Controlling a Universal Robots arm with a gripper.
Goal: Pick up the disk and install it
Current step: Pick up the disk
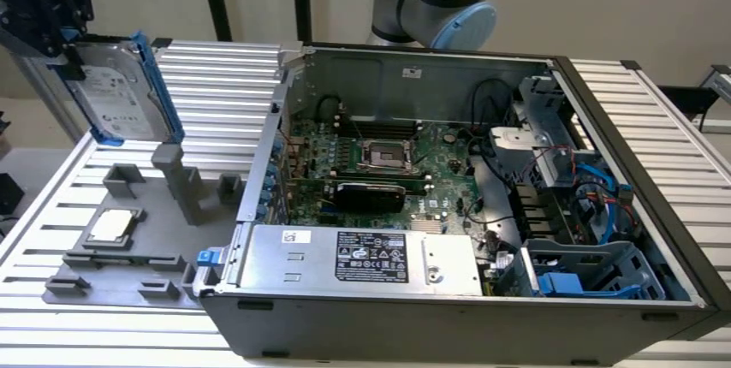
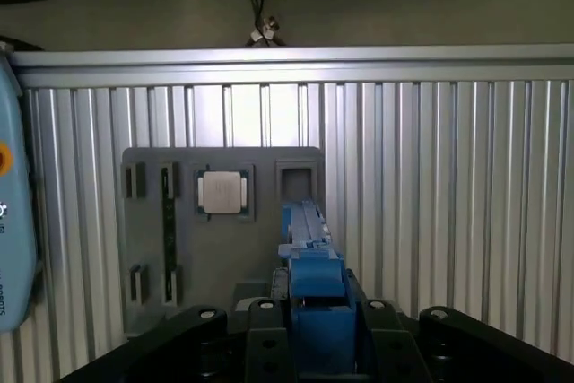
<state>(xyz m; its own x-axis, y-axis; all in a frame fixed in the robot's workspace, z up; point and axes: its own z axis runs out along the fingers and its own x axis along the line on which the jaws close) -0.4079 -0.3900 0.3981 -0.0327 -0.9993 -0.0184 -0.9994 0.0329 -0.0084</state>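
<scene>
step: carry for install | jaws: clenched on the disk [image 1: 115, 94], held on edge | position: raised beside the computer case [image 1: 457, 325], outside it | install: not yet done

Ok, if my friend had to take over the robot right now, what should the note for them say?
Gripper: shut on the disk, gripping one end of its blue frame.
Disk: hanging upright in the air over the grey tray, at the exterior view's left, touching nothing else.
Computer case: open, to the exterior view's right of the tray, with the blue drive cage in its near corner.
Silver chip: lying in its pocket on the tray.
Done: the disk is picked up.
Left: the disk is not in the case yet.
</scene>
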